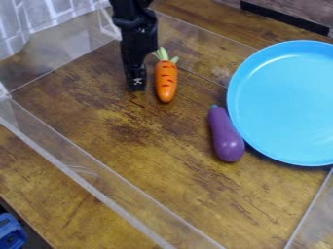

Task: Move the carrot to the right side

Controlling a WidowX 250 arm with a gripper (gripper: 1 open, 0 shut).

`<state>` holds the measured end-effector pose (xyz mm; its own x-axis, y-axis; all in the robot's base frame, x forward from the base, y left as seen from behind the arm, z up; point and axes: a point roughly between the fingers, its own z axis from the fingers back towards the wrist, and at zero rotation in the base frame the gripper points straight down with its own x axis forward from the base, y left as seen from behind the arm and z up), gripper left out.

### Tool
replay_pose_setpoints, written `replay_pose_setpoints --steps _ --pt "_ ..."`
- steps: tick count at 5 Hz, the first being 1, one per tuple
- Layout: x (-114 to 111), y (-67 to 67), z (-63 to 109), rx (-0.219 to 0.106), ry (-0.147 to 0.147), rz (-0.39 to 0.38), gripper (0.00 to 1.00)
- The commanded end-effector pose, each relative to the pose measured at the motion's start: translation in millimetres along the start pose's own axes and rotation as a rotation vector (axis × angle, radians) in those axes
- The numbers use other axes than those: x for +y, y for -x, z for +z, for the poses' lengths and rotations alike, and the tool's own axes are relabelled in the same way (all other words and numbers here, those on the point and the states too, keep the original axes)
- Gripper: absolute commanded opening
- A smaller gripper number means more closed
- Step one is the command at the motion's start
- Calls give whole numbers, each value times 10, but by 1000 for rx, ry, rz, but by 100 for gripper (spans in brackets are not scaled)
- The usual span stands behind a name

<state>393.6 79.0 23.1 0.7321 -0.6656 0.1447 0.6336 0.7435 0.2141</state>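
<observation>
Our carrot has yet to reach the right side.
The small orange toy carrot with a leafy green top (pixel 166 78) lies toward the far edge of the wooden worktop (pixel 111 131), left of the purple toy eggplant (pixel 225 134); whether our black pincer (pixel 135 86) is released or clenched, we cannot tell.

The blue plate (pixel 289 102) runs out of the frame at three o'clock. The gripper's (pixel 136 73) fingertips are too dark and blurred to read. The arm (pixel 128 10) is cut off at twelve o'clock, the blue object (pixel 12 231) at eight o'clock.
</observation>
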Motion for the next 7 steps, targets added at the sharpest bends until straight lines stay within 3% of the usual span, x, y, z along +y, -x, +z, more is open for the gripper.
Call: replay_pose_setpoints --steps 1,3,4,5,6,7 --pt "-96 -226 -22 -27 3 -57 0" --pt "-130 -380 -132 -54 4 -110 0" --pt "-153 -446 -183 -74 -2 -131 100" --pt "-82 -451 -250 -76 -17 -84 100" --pt "21 -429 -313 -78 -17 -54 0" --pt "96 -381 -381 -80 -17 -25 0"
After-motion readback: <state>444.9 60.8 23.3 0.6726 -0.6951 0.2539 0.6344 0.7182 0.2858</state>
